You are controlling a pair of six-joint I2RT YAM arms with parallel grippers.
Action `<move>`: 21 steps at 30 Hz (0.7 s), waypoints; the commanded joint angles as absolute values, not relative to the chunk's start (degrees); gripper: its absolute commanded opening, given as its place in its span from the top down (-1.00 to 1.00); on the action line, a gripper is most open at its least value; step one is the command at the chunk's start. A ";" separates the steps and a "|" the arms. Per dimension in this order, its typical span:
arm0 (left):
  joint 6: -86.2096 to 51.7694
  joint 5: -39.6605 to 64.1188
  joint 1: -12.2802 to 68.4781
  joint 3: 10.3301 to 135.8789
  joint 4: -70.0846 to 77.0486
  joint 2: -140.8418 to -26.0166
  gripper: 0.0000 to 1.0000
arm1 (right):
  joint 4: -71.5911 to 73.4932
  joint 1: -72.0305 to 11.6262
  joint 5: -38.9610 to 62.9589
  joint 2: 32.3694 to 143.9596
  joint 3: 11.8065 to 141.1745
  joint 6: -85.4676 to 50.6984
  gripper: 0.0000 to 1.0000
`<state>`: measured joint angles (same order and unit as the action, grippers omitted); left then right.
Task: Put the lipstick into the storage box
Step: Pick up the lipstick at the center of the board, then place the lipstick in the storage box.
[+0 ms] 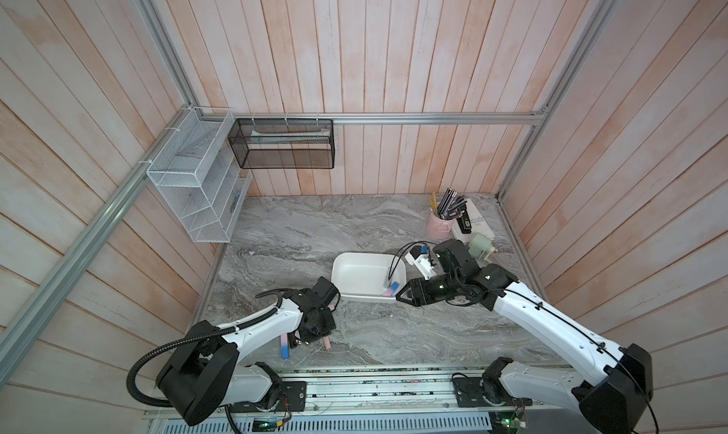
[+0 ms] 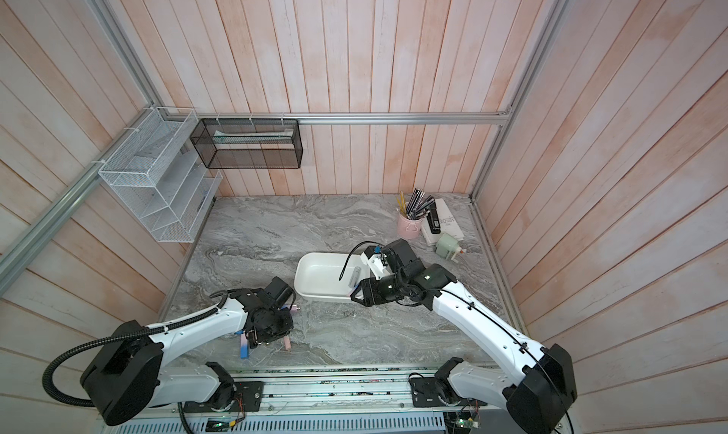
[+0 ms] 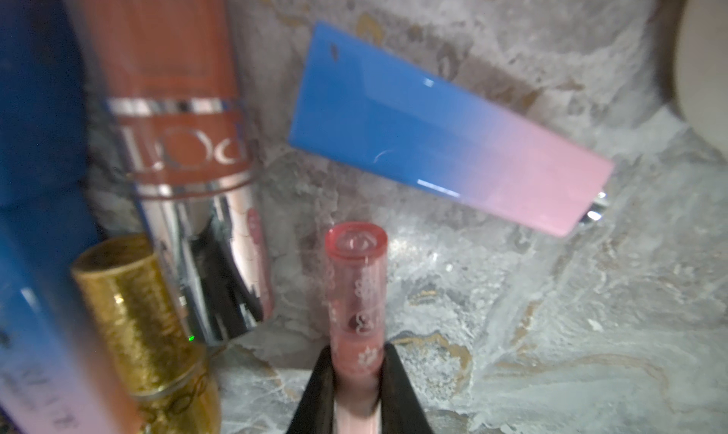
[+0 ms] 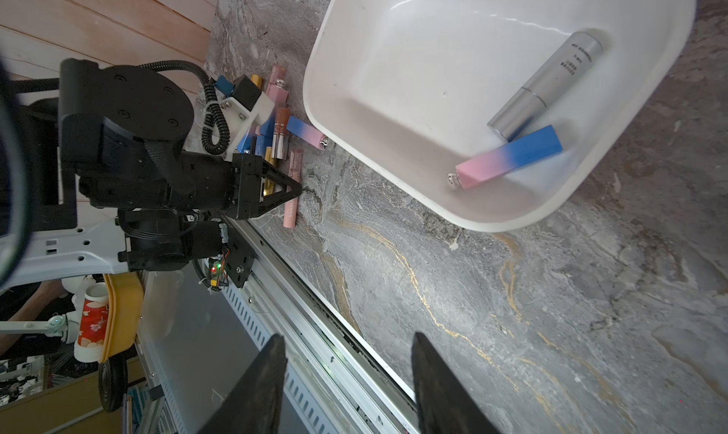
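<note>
Your left gripper (image 3: 356,377) clamps a pink lipstick tube (image 3: 356,286), apparently at the level of the table (image 3: 512,333), while your right gripper (image 4: 348,336) hangs partly open and empty beside the storage box (image 4: 354,57).

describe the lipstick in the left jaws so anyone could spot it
On the marble table, lipsticks lie left of the white box. The left gripper has its jaws shut on one: a slim clear-pink tube with white flower prints, unlike its blue-pink, gold and orange neighbours.

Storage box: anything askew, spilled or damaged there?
Nothing stands out. The storage box sits flat and intact; a silver lipstick and a blue-pink lipstick lie loose inside, near one wall.
</note>
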<state>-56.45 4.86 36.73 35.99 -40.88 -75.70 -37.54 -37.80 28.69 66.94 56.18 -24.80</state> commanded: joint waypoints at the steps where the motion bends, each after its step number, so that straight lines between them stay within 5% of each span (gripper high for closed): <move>1: -56.20 4.44 37.50 36.92 -40.54 -77.03 0.67 | -38.32 -38.06 31.08 66.04 55.55 -23.05 -0.08; 21: -55.54 1.08 43.54 57.93 -52.28 -78.90 0.95 | -39.72 -37.02 30.76 63.48 54.32 -22.55 -0.20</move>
<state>-56.38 3.46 43.11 53.10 -48.49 -78.96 -38.02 -37.56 30.61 64.49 55.20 -23.66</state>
